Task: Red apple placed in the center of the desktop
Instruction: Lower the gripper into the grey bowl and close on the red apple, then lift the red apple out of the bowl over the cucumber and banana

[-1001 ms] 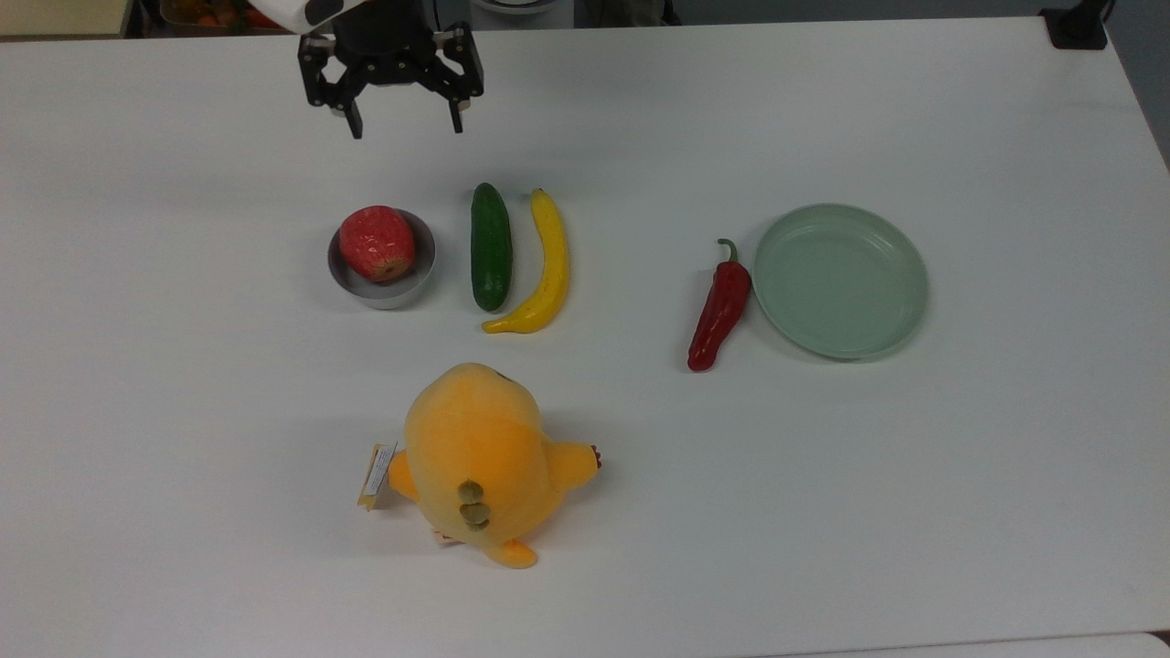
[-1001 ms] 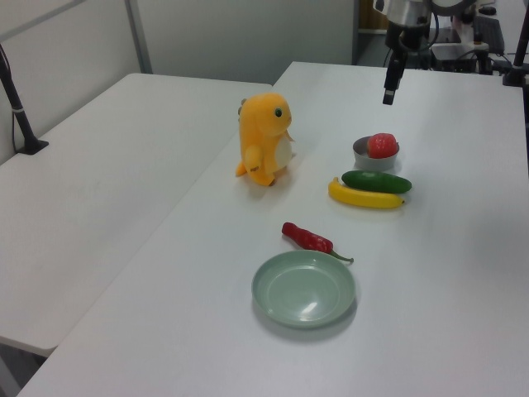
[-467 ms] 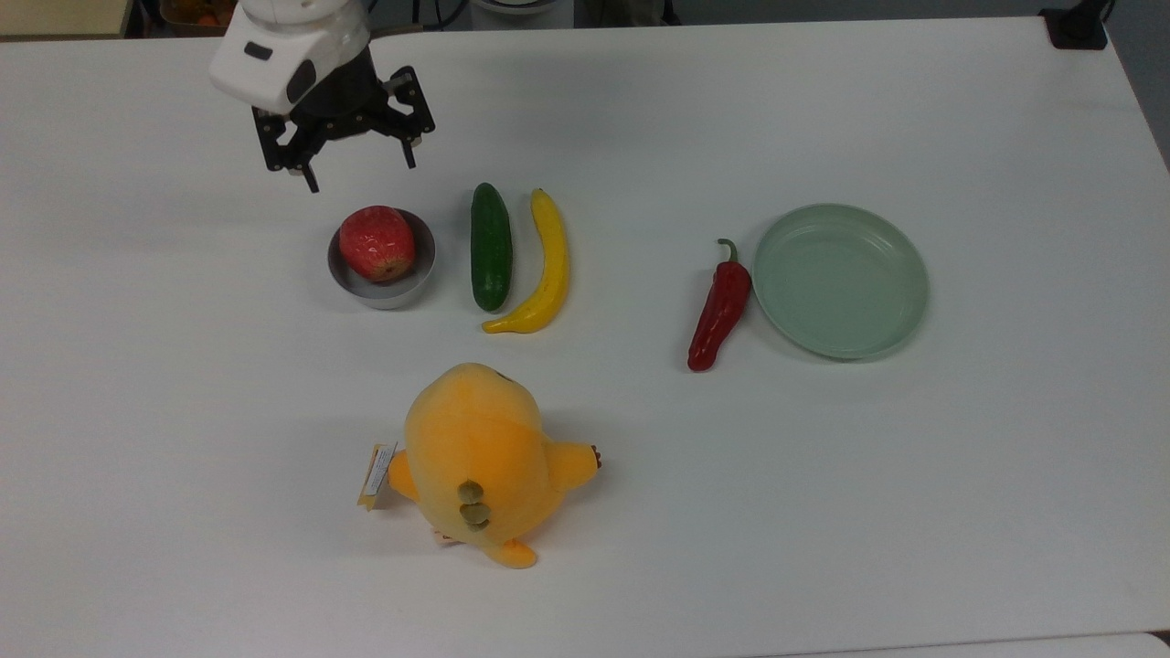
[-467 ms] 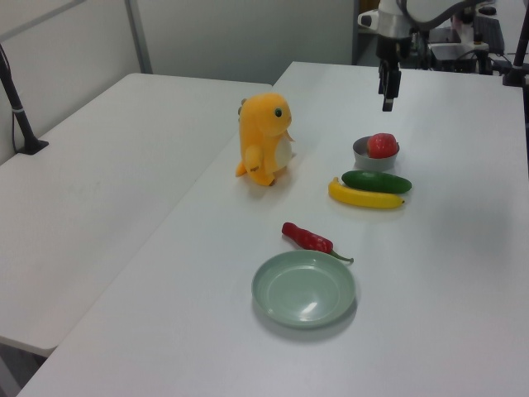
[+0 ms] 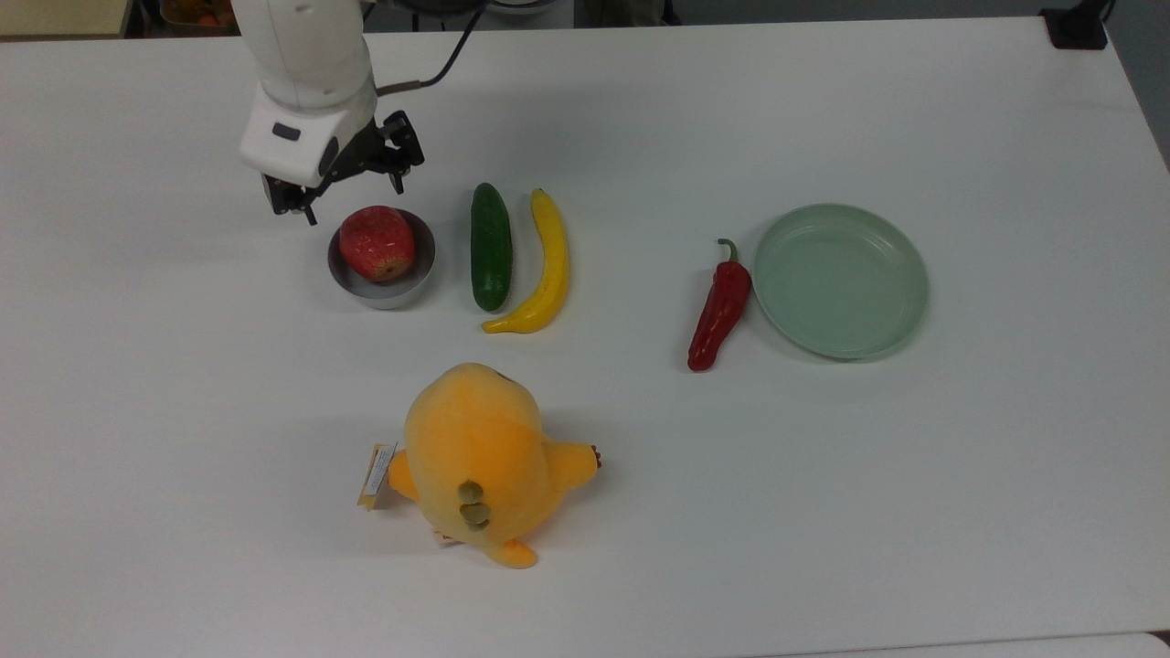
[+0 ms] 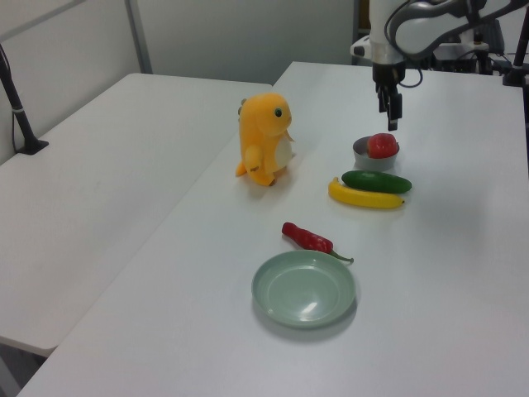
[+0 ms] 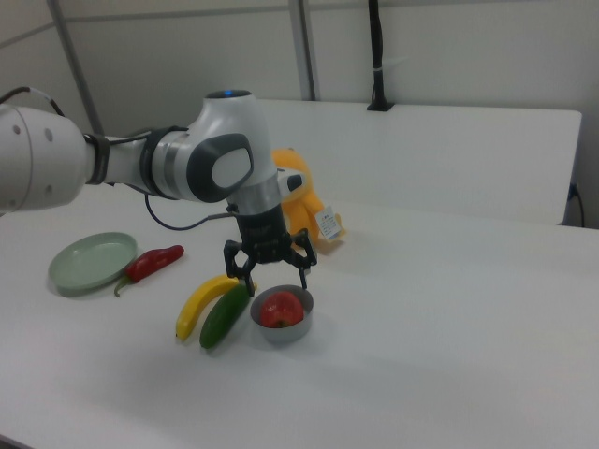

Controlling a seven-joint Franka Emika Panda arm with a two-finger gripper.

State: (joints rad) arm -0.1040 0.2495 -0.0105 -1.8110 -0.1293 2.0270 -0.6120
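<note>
Gripper [image 5: 352, 203] spread wide, holding nothing, above the apple [image 5: 377, 242], which sits in the bowl [image 5: 402, 288] beside the cucumber [image 5: 491, 245]. Risk: a finger could catch the bowl rim on descent and tip or drag it. The round apple may also slip from an off-centre pinch.

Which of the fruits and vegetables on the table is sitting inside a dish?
The red apple: it rests in the small grey bowl, whereas the cucumber, banana and chili pepper lie directly on the desktop.

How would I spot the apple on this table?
On the white desktop, find the orange plush toy. In the top view, just above it is a small grey bowl beside a cucumber. The red apple sits inside, round, unlike the long red chili.
</note>
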